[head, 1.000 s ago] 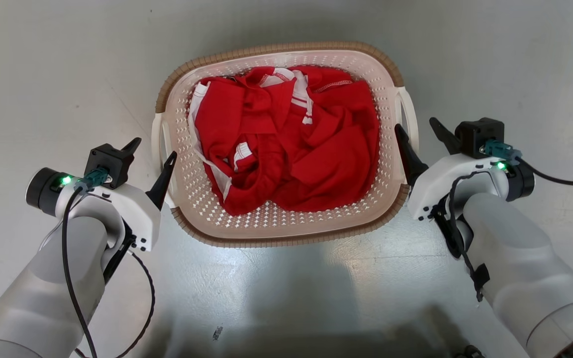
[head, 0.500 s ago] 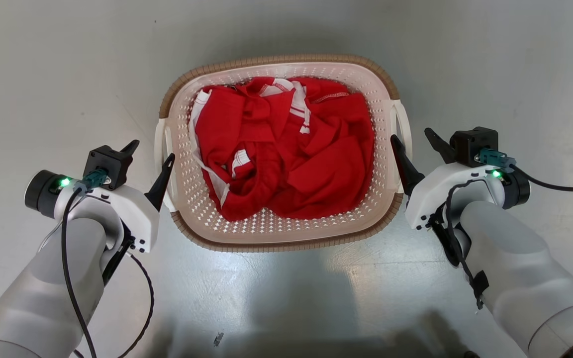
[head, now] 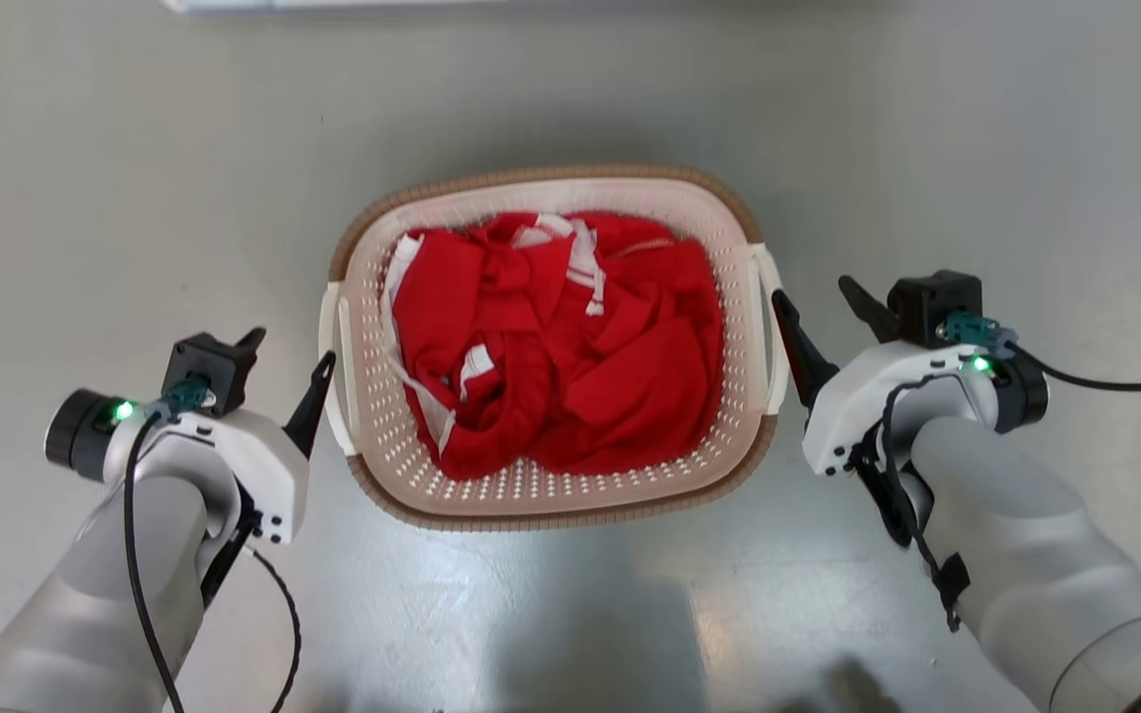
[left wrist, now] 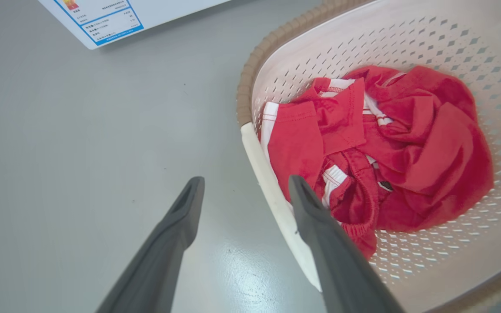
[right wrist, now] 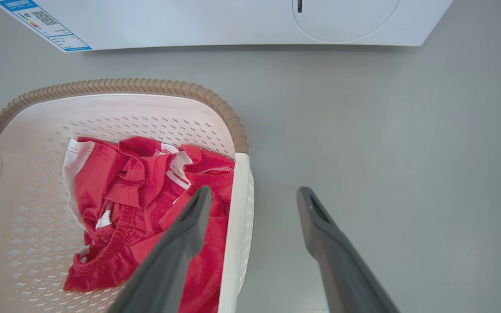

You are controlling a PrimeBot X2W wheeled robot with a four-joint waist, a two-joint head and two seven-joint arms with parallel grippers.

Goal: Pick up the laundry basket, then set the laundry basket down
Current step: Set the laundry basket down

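1. The laundry basket (head: 551,513) sits on the grey floor (head: 115,178) straight ahead of the robot with red clothing (head: 570,356) inside. Its long axis runs crosswise, handle to handle.
2. Its left handle (head: 335,366) lies just inboard of the left tool (head: 291,349). Its right handle (head: 767,327) lies just inboard of the right tool (head: 810,291).
3. Both tools are spread wide and hold nothing.
4. Neither arm looks nearer, so a lift would likely need both to close in together. How far above the handles the tools hang is unclear.

Grey floor (head: 115,178) bearing the laundry basket (head: 531,495) and a white appliance (right wrist: 189,21).
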